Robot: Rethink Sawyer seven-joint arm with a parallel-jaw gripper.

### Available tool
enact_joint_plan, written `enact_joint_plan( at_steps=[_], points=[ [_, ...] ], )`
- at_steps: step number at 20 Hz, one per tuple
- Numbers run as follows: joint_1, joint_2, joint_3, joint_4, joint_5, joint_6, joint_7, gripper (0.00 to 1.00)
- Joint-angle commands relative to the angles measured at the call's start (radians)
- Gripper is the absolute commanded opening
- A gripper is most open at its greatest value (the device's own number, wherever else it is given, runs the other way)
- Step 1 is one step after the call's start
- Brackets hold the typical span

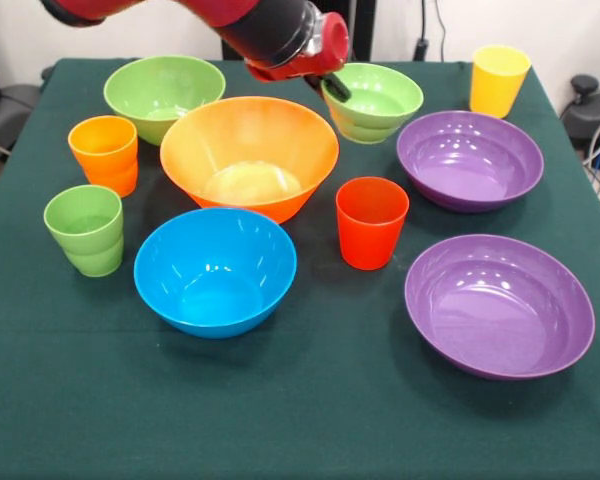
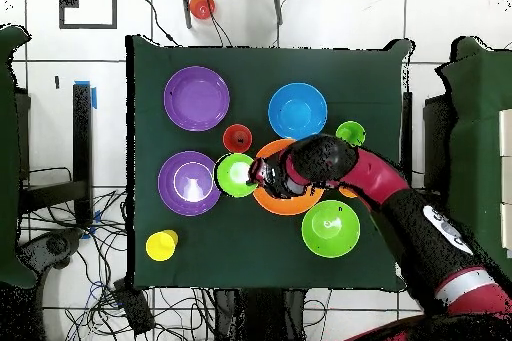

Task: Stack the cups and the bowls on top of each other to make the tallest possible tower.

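Note:
My gripper hangs at the left rim of the small light-green bowl, over the far edge of the large orange bowl; the overhead view shows the gripper beside that small bowl. The bowls all stand apart and upright: medium green, blue and two purple ones. The cups stand singly: orange, green, red, yellow. Nothing is nested.
The table has a dark green cloth, with all items in its middle and far part. My arm crosses over the orange bowl in the overhead view. Cables lie on the floor around the table.

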Motion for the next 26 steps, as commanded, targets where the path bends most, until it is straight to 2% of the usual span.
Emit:
enact_joint_plan(
  at_steps=[1,3,5,8,12,15,18,21,22,26],
  points=[
    [-0.036,0.119,0.089,-0.055,-0.035,0.044,-0.272,0.00],
    [-0.052,0.136,0.091,-0.094,-0.052,0.087,-0.307,0.00],
    [-0.063,0.148,0.096,-0.104,-0.073,0.083,-0.318,0.00],
    [-0.089,0.161,0.114,-0.051,-0.093,-0.019,-0.287,0.00],
    [-0.082,0.145,0.127,-0.025,-0.114,-0.088,-0.213,0.00],
    [-0.069,0.138,0.125,-0.024,-0.136,-0.105,-0.174,0.00],
    [-0.077,0.136,0.140,-0.017,-0.177,-0.130,-0.197,0.00],
    [-0.083,0.132,0.146,-0.003,-0.187,-0.136,-0.176,0.00],
    [-0.073,0.145,0.135,-0.030,-0.180,-0.129,-0.160,0.00],
    [-0.070,0.165,0.142,-0.044,-0.169,-0.141,-0.134,0.00]
  ],
)
